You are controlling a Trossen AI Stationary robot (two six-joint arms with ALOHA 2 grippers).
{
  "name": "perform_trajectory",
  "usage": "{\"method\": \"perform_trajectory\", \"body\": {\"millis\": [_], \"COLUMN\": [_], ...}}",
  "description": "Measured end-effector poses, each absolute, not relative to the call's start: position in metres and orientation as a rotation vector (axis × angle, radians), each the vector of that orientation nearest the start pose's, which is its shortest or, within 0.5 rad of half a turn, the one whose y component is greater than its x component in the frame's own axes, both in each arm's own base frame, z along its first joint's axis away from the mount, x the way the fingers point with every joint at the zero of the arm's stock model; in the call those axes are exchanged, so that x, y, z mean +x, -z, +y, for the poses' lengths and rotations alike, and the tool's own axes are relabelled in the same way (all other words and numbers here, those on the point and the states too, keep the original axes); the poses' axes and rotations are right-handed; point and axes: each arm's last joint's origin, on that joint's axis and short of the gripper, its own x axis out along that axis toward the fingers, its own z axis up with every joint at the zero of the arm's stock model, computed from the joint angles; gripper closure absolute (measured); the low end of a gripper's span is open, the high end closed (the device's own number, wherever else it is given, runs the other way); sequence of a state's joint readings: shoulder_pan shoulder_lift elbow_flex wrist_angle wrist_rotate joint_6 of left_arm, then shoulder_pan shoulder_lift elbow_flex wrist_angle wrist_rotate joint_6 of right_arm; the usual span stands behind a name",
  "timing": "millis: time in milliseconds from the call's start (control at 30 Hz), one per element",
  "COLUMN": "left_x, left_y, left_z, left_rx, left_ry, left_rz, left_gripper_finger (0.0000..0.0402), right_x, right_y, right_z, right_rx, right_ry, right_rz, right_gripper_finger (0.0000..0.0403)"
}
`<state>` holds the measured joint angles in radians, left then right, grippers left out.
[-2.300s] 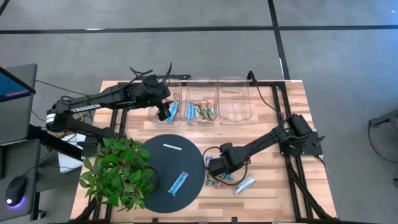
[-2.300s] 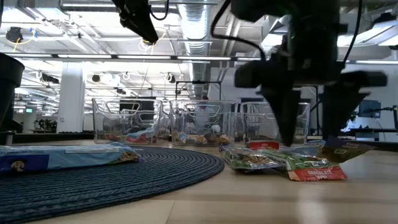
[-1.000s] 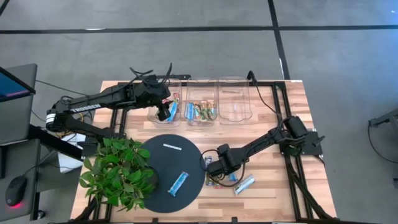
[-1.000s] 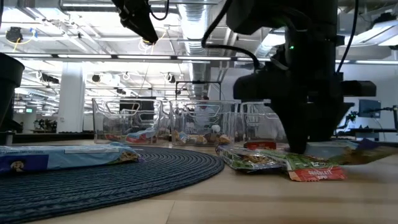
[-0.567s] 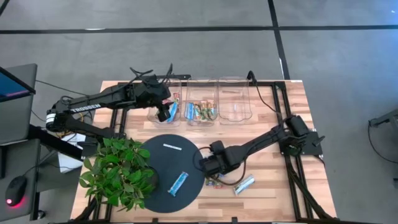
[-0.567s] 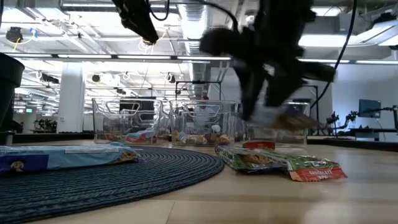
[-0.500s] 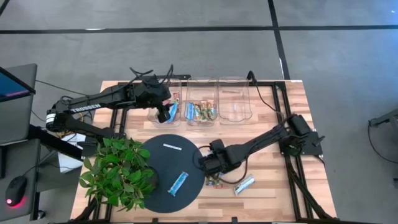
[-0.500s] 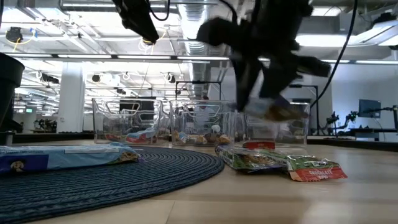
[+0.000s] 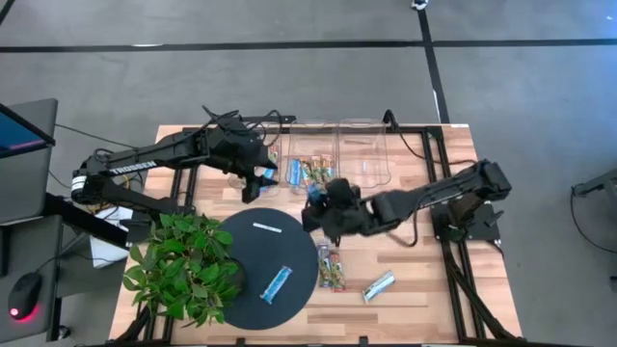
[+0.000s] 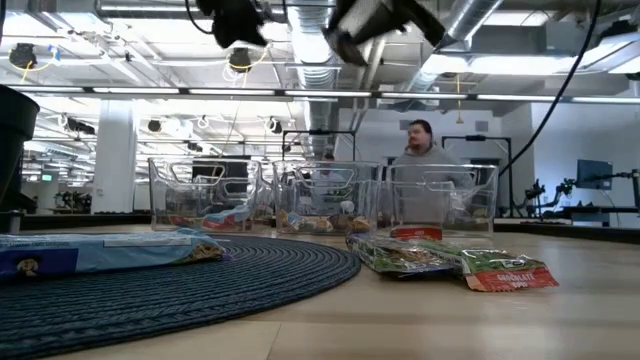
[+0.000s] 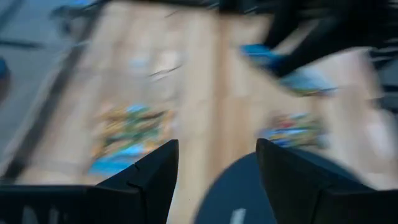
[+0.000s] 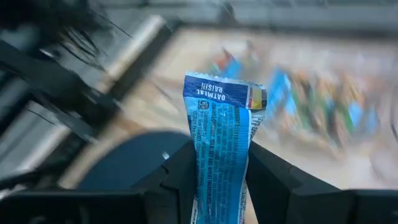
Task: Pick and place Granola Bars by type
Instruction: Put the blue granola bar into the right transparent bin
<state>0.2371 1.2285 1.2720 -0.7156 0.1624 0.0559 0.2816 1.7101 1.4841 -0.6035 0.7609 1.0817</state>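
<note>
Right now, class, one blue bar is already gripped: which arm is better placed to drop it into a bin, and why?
The right. Its gripper is shut on the blue bar and sits beside the clear bins. The left gripper, also near the bins, is open and holds nothing.

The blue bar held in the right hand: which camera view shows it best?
The right wrist view: the blue bar stands between the right hand's fingers, its "Oatmeal Raisin" print readable. The high view shows only a blue speck at that hand. The low view does not show it; the left wrist view is blurred.
</note>
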Motion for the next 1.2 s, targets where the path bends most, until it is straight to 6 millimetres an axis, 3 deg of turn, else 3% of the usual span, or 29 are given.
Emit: {"method": "perform_trajectory", "body": {"millis": [233, 467, 767, 1200], "left_x": [0.249, 0.253, 0.255, 0.256], "left_y": [-0.373, -0.385, -0.395, -0.405], "left_z": [0.047, 0.042, 0.044, 0.045], "left_rx": [-0.142, -0.156, -0.178, -0.224], "left_ry": [0.241, 0.438, 0.475, 0.537], "left_rz": [0.521, 0.385, 0.288, 0.213], "left_gripper_finger": [0.0191, 0.0191, 0.0191, 0.0191], "right_x": [0.363, 0.360, 0.363, 0.363], "right_y": [-0.352, -0.383, -0.403, -0.414], "right_z": [0.069, 0.064, 0.068, 0.064], "right_rx": [0.463, 0.364, 0.263, 0.184], "right_ry": [0.555, 0.363, 0.158, 0.133], "right_rz": [0.229, 0.112, -0.031, -0.139], "right_gripper_finger": [0.0290, 0.0290, 0.0290, 0.0290]}}
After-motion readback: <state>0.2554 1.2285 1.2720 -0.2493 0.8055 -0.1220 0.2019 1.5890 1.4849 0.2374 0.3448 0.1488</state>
